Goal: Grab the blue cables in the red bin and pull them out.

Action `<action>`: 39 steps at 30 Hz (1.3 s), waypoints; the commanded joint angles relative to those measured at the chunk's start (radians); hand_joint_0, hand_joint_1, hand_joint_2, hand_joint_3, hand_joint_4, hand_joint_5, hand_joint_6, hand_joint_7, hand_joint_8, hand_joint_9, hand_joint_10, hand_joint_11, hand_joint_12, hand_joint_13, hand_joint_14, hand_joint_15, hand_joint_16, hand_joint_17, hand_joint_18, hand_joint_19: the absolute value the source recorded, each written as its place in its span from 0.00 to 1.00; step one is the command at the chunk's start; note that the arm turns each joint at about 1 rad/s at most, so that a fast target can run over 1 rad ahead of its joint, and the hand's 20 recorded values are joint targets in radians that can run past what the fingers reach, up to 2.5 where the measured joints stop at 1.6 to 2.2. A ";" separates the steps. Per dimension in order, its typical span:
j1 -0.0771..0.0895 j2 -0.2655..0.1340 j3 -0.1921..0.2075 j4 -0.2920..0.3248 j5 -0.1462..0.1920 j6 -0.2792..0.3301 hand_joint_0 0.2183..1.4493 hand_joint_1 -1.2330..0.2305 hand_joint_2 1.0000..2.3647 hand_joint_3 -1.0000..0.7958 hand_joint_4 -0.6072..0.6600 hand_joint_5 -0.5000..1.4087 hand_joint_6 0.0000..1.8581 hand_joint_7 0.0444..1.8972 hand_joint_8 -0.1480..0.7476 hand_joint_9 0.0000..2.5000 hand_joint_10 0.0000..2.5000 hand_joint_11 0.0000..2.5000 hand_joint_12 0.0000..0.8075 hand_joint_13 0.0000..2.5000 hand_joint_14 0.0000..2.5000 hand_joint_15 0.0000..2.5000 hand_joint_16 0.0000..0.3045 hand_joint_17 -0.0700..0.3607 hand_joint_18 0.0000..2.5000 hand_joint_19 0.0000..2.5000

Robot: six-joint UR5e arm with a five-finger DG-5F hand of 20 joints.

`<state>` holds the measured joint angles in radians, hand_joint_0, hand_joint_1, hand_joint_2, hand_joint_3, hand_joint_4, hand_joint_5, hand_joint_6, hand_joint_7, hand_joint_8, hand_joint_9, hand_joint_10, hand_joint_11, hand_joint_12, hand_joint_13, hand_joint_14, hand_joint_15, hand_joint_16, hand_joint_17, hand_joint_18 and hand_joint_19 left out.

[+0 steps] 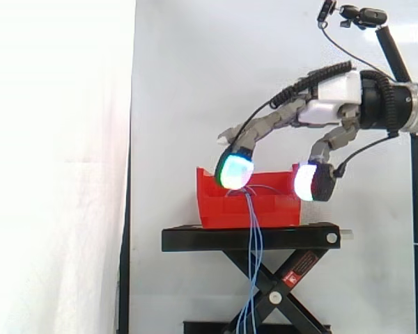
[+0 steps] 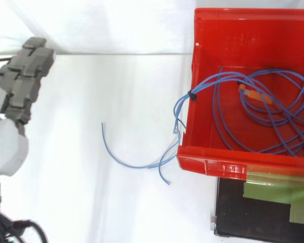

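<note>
You will find the blue cables (image 2: 202, 85) mostly coiled inside the red bin (image 2: 213, 164), with an orange connector (image 2: 251, 94) lying among the loops. Note that one bundle, bound by a black tie (image 2: 191, 95), passes over the bin's wall and out of the bin. In the side view you see these strands hang down the outside of the bin and past the edge of the black stand (image 1: 195, 239) that carries it. The hand (image 1: 331, 104) sits off to the side of the bin, entering from the right of the side view. Its fingers are relaxed and spread wide, with nothing between them. One glowing fingertip (image 1: 235, 172) is level with the bin's rim, well away from the point where the strands cross it; it does not touch them. A white curtain (image 1: 56, 139) stands behind the work.
</note>
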<state>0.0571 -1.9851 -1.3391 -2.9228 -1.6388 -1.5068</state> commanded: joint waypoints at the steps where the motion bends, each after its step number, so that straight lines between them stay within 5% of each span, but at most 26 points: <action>1: -0.010 -0.049 0.001 0.071 -0.024 0.009 0.41 0.18 0.00 0.00 0.72 0.57 0.00 0.30 0.50 0.19 0.00 0.14 0.46 0.09 0.00 0.06 0.19 0.46 0.05 0.14; 10: -0.013 -0.081 0.011 0.139 -0.036 0.010 0.41 0.19 0.00 0.00 0.71 0.57 0.00 0.30 0.49 0.19 0.00 0.14 0.46 0.09 0.00 0.06 0.19 0.46 0.05 0.14; 16: -0.014 -0.081 0.043 0.080 -0.052 -0.008 0.41 0.18 0.00 0.00 0.71 0.57 0.00 0.30 0.49 0.19 0.00 0.13 0.46 0.09 0.00 0.06 0.19 0.46 0.05 0.14; 20: -0.025 -0.083 0.117 -0.058 -0.079 -0.098 0.41 0.18 0.00 0.00 0.71 0.57 0.00 0.30 0.49 0.19 0.00 0.13 0.46 0.09 0.00 0.06 0.19 0.46 0.05 0.14; 24: -0.028 -0.081 0.135 -0.121 -0.092 -0.204 0.41 0.18 0.00 0.00 0.71 0.57 0.00 0.30 0.49 0.19 0.00 0.13 0.46 0.09 0.00 0.06 0.19 0.46 0.05 0.14; 31: -0.045 -0.083 0.135 -0.087 -0.108 -0.470 0.42 0.18 0.00 0.00 0.71 0.57 0.00 0.30 0.49 0.19 0.00 0.13 0.46 0.09 0.00 0.06 0.19 0.46 0.05 0.14; 39: -0.046 -0.083 0.115 -0.052 -0.096 -0.482 0.42 0.18 0.00 0.00 0.71 0.57 0.00 0.30 0.49 0.20 0.00 0.13 0.46 0.09 0.00 0.06 0.19 0.46 0.06 0.14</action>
<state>0.0111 -2.0678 -1.2118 -2.9920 -1.7393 -1.9756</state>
